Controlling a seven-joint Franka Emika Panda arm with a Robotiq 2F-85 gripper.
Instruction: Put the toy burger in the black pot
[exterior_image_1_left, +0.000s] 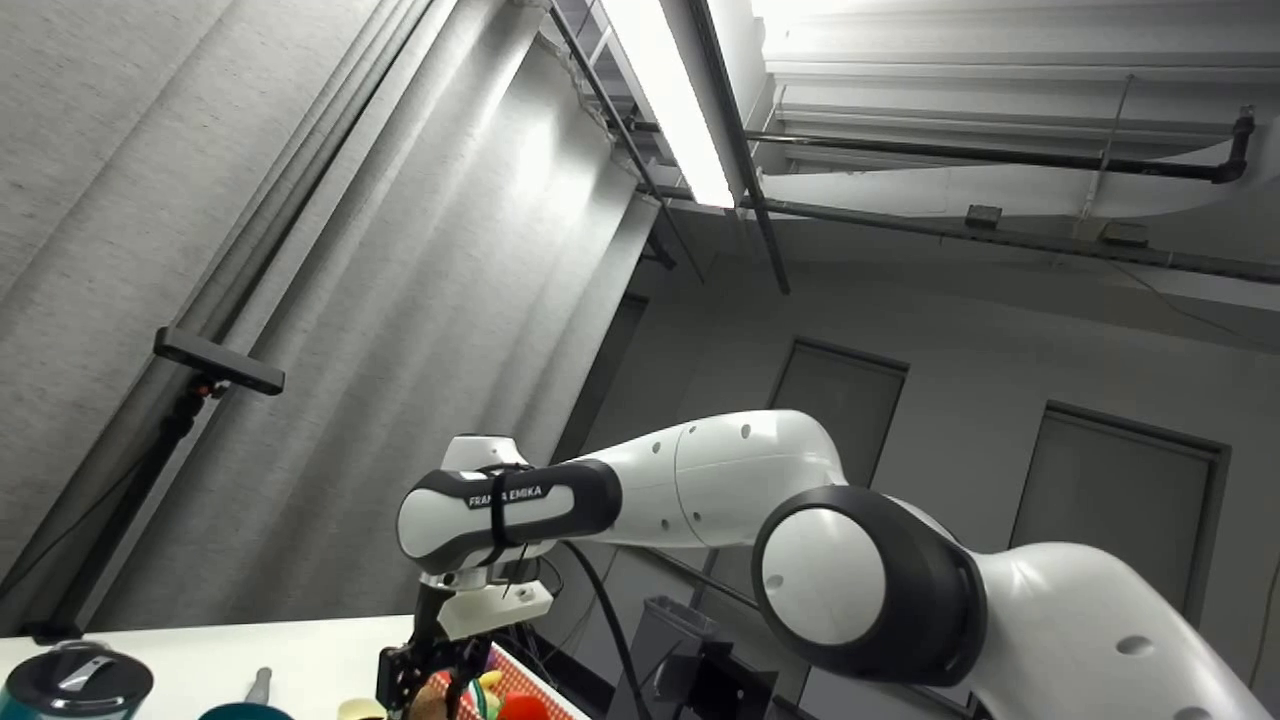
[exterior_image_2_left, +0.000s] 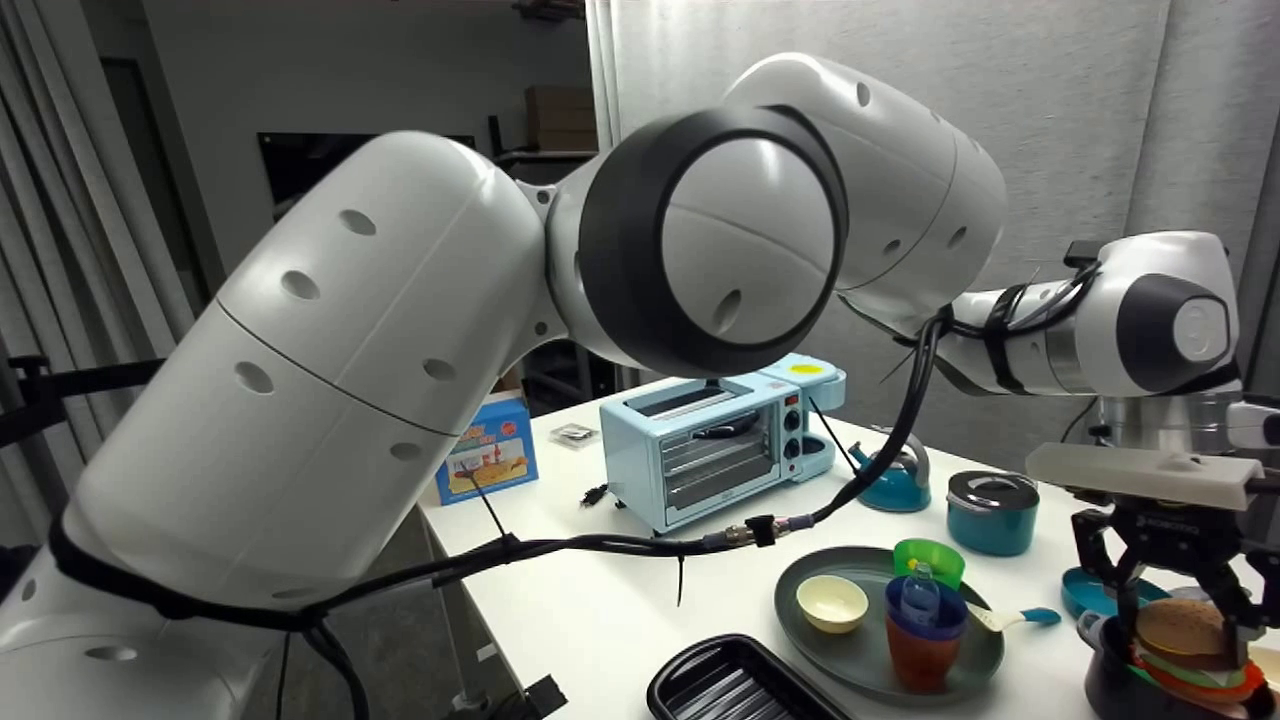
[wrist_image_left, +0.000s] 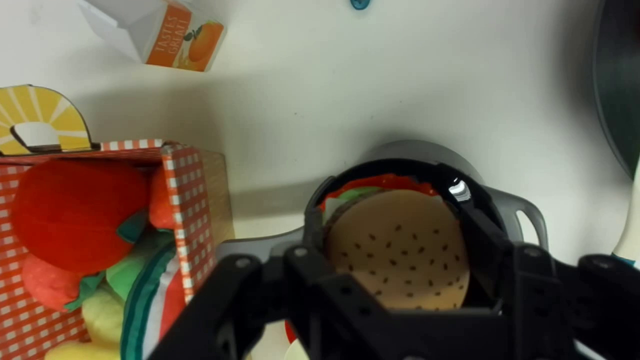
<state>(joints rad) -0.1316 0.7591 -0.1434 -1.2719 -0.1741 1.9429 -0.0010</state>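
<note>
The toy burger (wrist_image_left: 400, 250) has a tan bun with dark seeds and red and green layers. It is at the mouth of the black pot (wrist_image_left: 425, 167), inside the rim outline in the wrist view. In an exterior view the burger (exterior_image_2_left: 1190, 635) is tilted, with its upper part above the pot (exterior_image_2_left: 1130, 690). My gripper (wrist_image_left: 389, 212) has a finger on each side of the burger and looks shut on it. The gripper (exterior_image_2_left: 1185, 640) points down over the pot. How deep the burger's underside sits is hidden.
A red-checked basket (wrist_image_left: 190, 210) of toy fruit stands close beside the pot. A juice carton (wrist_image_left: 175, 42) stands beyond it. A dark plate (exterior_image_2_left: 820, 650) with cups, a teal pan (exterior_image_2_left: 1085, 593), a teal lidded pot (exterior_image_2_left: 992, 520) and a black tray (exterior_image_2_left: 735, 690) are also around.
</note>
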